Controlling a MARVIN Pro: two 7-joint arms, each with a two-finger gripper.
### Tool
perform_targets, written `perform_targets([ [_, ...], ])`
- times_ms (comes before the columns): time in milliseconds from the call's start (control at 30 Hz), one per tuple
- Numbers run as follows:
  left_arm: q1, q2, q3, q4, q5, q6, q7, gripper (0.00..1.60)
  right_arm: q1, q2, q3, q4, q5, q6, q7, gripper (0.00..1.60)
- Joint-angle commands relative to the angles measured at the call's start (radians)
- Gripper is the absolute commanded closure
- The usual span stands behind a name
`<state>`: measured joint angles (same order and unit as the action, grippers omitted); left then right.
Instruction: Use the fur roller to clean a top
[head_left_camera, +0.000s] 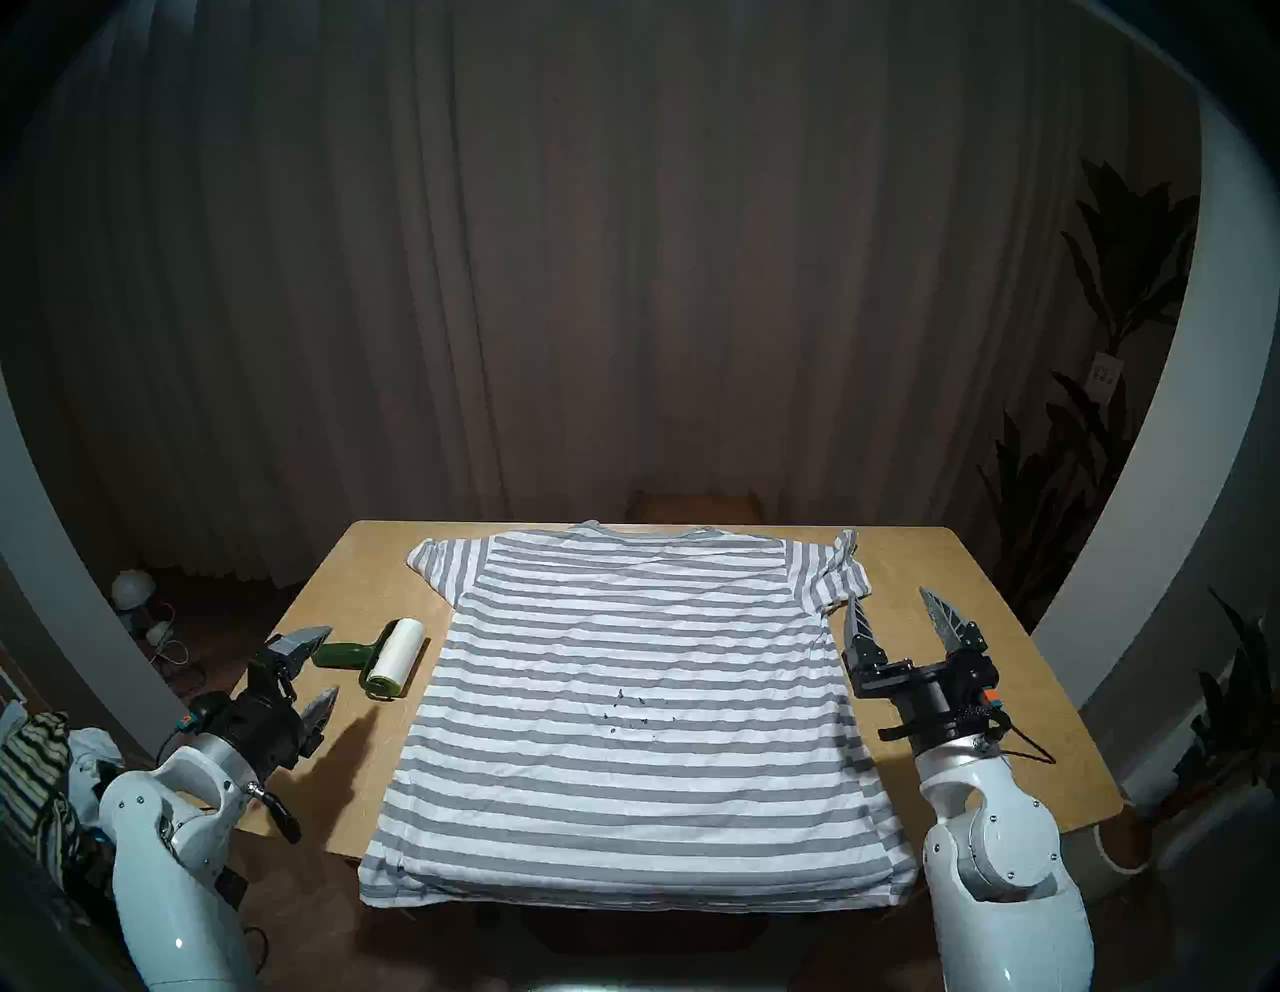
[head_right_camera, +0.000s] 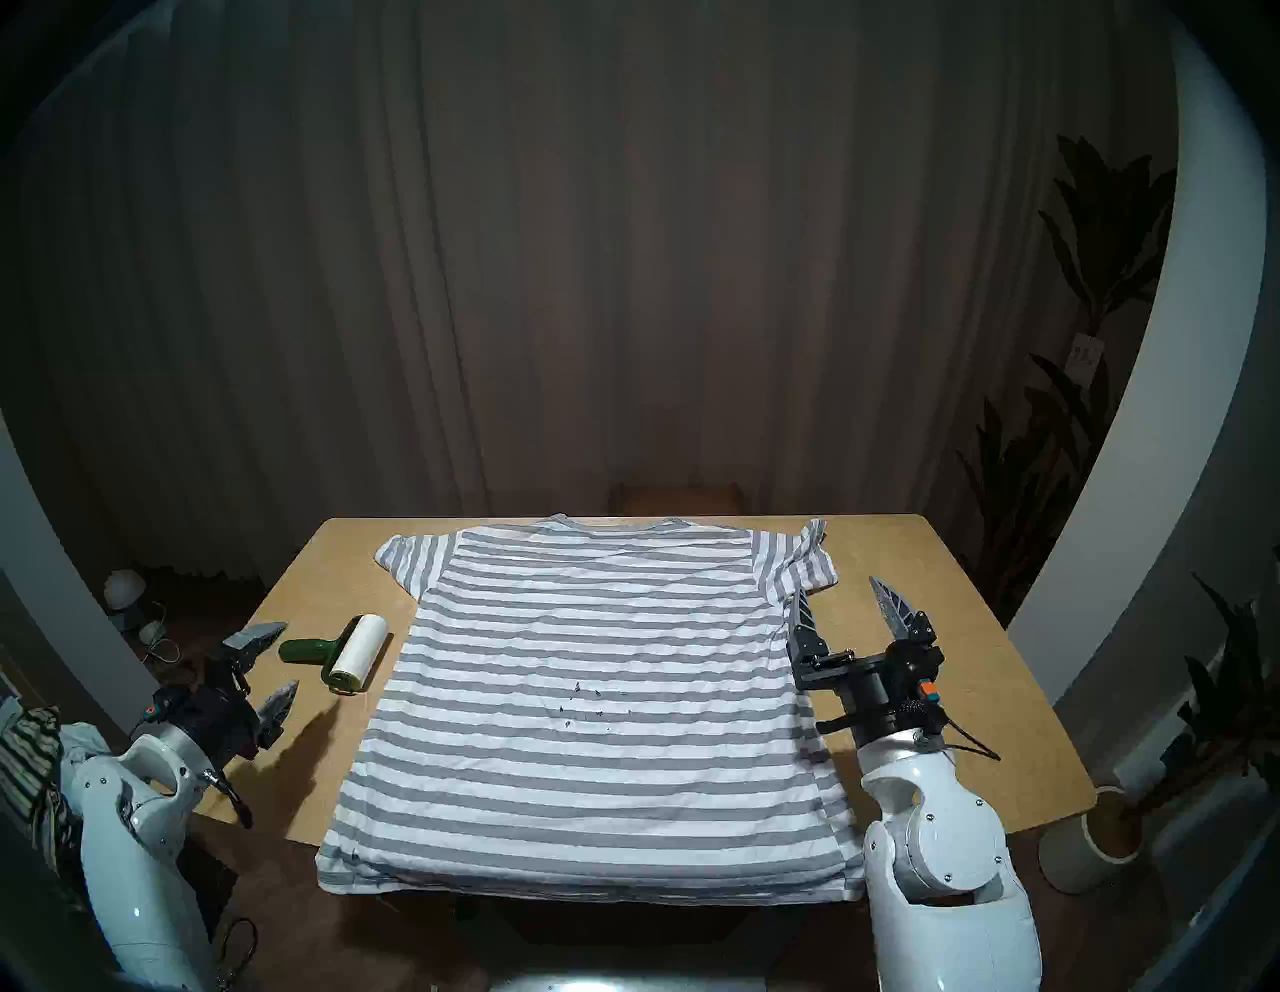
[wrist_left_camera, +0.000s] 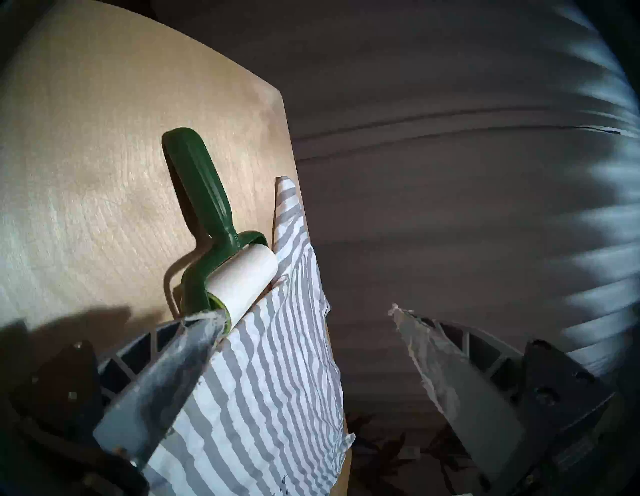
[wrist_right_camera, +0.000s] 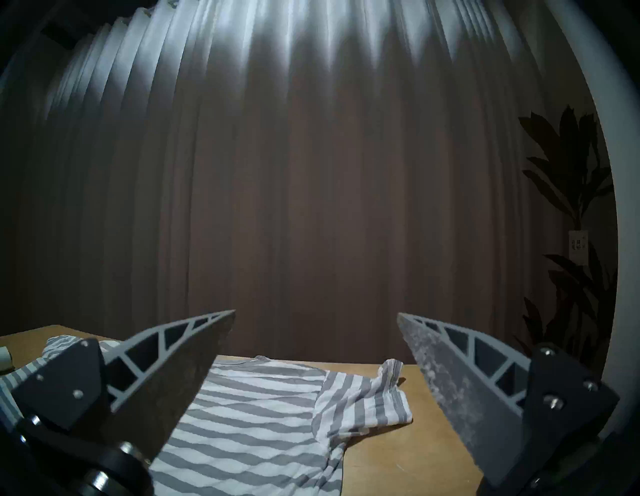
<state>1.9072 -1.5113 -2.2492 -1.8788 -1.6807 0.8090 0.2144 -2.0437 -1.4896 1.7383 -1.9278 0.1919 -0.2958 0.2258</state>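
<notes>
Two grippers, left gripper (head_left_camera: 320, 668) and right gripper (head_left_camera: 895, 608) both wide, empty, one fur roller (head_left_camera: 388, 654), one top (head_left_camera: 627, 706).

In the left wrist view one finger (wrist_left_camera: 162, 374) of the left tool (head_left_camera: 320, 666) covers the near end of the fur roller (wrist_left_camera: 221, 253); the top (head_left_camera: 623, 706) hangs over the near edge of the surface (head_left_camera: 970, 623), its hem hidden; dark specks (head_left_camera: 634, 710) on it are too small to identify; the striped cloth pile (head_left_camera: 31, 776) is cut by the picture's edge.

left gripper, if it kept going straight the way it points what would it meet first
Probably the green-handled lint roller with its white roll, lying on the wooden table just ahead of the open left gripper; depth is uncertain.
</notes>
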Motion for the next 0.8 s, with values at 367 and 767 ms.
perform_targets([
  [367,-0.134,0.031,0.043,0.064,0.012,-0.093,0.153,0.00,0.013,0.019,0.014,0.001,0.046,0.026,0.038,0.00],
  [767,-0.189,0.053,0.076,0.155,0.061,-0.140,0.129,0.00,0.010,0.011,0.018,-0.003,0.047,0.022,0.035,0.00],
])
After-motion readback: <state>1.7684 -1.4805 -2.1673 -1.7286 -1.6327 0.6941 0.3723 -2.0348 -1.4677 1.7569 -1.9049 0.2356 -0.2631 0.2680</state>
